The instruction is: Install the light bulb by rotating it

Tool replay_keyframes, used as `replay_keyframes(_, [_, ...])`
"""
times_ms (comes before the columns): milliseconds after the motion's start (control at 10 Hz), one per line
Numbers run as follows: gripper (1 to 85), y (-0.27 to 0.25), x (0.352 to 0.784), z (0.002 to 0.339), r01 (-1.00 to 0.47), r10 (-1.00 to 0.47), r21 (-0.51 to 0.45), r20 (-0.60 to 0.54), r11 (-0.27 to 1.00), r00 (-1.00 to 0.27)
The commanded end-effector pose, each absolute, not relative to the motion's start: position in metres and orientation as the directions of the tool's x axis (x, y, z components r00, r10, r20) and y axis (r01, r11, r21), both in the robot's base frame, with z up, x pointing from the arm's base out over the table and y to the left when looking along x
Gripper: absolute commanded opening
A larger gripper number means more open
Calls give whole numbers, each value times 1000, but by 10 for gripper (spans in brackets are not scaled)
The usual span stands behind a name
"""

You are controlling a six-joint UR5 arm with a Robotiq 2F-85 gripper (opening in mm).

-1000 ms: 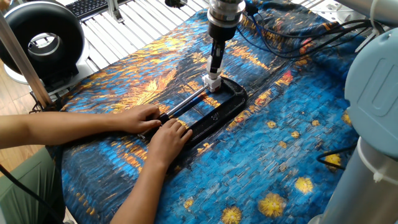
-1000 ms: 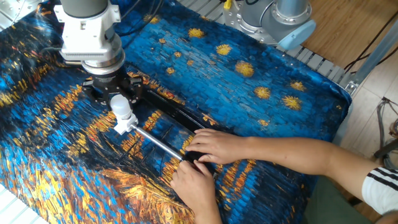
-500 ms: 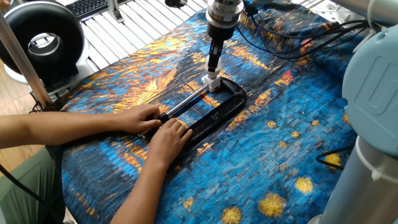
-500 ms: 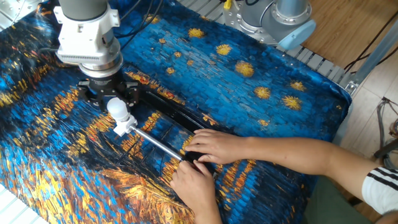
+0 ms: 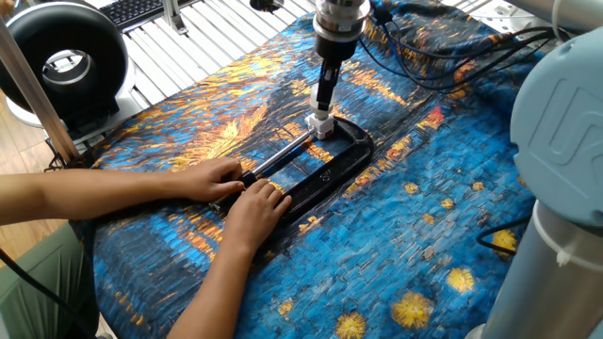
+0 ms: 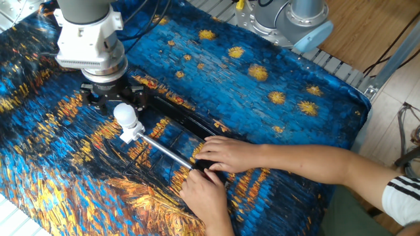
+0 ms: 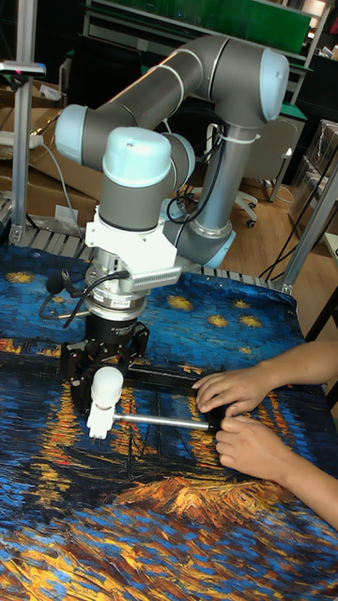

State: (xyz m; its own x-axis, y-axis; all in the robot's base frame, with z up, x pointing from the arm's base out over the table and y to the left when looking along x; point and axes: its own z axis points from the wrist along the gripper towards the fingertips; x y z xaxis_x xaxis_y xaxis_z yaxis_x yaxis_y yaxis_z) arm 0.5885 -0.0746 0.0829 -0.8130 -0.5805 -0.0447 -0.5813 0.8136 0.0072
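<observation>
The light bulb (image 6: 124,116), a small white globe, stands upright in a white socket block (image 6: 132,134) at the end of a black C-clamp (image 6: 186,119). It also shows as the bulb (image 7: 106,384) and, very small, the bulb (image 5: 321,120). My gripper (image 6: 112,103) hangs just above and slightly behind the bulb, open. Its black fingers (image 6: 137,99) are spread wider than the globe and do not touch it. From the side, the gripper (image 5: 324,100) looks narrow and sits a little above the bulb; in the tall view the gripper (image 7: 106,361) straddles the bulb's top.
A person's two hands (image 5: 236,193) press on the clamp and its silver rod (image 6: 165,150). A blue and orange painted cloth (image 5: 443,207) covers the table. A black ring light (image 5: 64,58) stands at the far left, cables (image 5: 443,56) trail behind the arm.
The gripper has opened wider, staying close to the bulb. Bulb, socket, clamp and hands have not moved.
</observation>
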Motion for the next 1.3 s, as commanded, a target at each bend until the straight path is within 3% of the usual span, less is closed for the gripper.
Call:
replay_keyframes(0, [720,-72,574,91,-603,-604,34,14,797,-797])
replay_keyframes(300, [713,-65,573,93,-756,-756,16,29,654,-654])
replay_keyframes(600, [710,-63,586,96,-901,-899,-60,68,430,-434])
replay_keyframes(1200, [707,-56,604,95,-969,-974,-117,27,218,-223])
